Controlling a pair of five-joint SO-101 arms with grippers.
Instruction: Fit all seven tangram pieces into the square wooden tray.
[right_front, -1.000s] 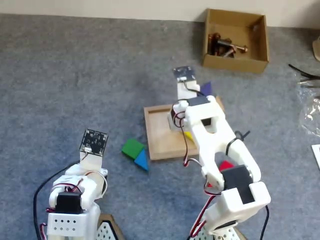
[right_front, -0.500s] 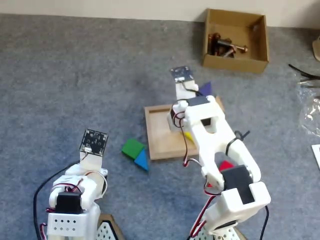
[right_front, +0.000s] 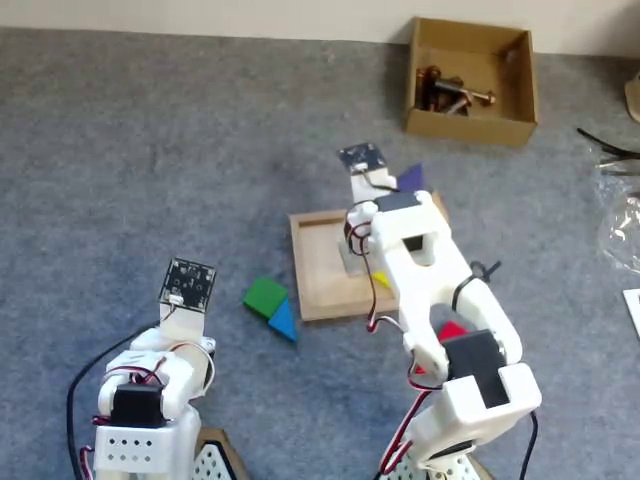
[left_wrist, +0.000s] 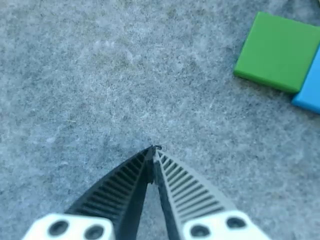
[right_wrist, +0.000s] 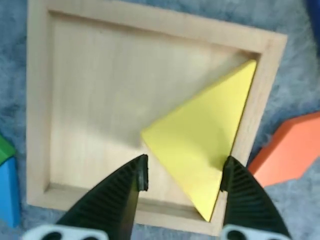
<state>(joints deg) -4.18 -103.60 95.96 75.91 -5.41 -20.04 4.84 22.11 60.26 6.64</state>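
Well open, right hand (right_wrist: 184, 165) hovers over yellow triangle (right_wrist: 210, 130).

The floor of the tray (right_wrist: 37, 100) lies open beside the yellow triangle (right_wrist: 205, 145) in one corner. The right gripper (right_wrist: 184, 172) hangs above it; a green square (right_front: 265, 295) and a blue piece (right_front: 284, 320) lie just outside one wall.

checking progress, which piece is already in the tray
The yellow triangle: it alone sits in the tray; the green square, blue piece and orange piece lie outside it.
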